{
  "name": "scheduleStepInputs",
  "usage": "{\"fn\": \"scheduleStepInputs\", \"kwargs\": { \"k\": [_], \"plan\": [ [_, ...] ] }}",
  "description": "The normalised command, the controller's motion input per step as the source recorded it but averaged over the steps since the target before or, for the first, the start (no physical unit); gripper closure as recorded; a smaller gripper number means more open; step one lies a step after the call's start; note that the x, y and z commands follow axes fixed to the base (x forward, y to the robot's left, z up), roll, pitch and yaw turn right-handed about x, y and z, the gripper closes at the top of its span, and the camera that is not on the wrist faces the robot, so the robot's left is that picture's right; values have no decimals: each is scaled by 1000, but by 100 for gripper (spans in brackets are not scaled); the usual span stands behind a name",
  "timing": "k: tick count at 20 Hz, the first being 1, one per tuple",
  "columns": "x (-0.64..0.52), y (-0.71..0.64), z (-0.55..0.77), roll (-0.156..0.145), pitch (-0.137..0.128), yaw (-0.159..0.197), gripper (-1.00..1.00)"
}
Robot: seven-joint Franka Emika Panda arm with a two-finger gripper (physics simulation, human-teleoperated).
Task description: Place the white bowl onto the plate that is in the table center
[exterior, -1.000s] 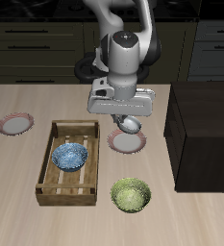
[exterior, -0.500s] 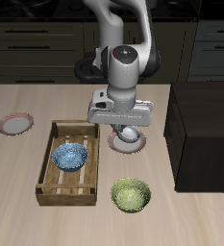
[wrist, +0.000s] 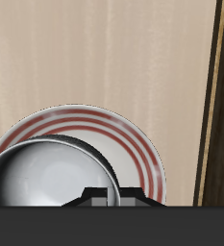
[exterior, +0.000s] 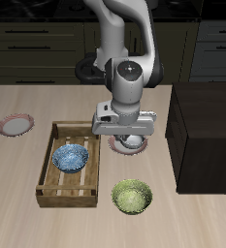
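White bowl (wrist: 46, 178): glossy white, grey-shaded inside. Plate (wrist: 133, 144) under it: white centre, pinkish-red ringed rim; second plate (exterior: 15, 124) looks the same. Worktop (exterior: 202, 218): light beige wood grain. Tray (exterior: 70, 165): tan wood, with a blue patterned bowl (exterior: 70, 158). Yellow-green bowl (exterior: 132, 197). My arm (exterior: 124, 58): grey-white.

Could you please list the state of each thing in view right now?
white bowl: upright, over the plate, at the gripper
plate: flat on the table, under the bowl
gripper: low over the plate, jaws hidden
blue patterned bowl: upright in the wooden tray
yellow-green bowl: upright on the table
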Motion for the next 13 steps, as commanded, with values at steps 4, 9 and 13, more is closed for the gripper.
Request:
{"fn": "scheduleStepInputs", "kwargs": {
  "k": [4,9,13],
  "plan": [
    [-46,25,11,27,18,1,-100],
    [-40,-2,77,4,-8,4,-100],
    [-43,-99,335,-20,-48,-27,-100]
  ]
}}
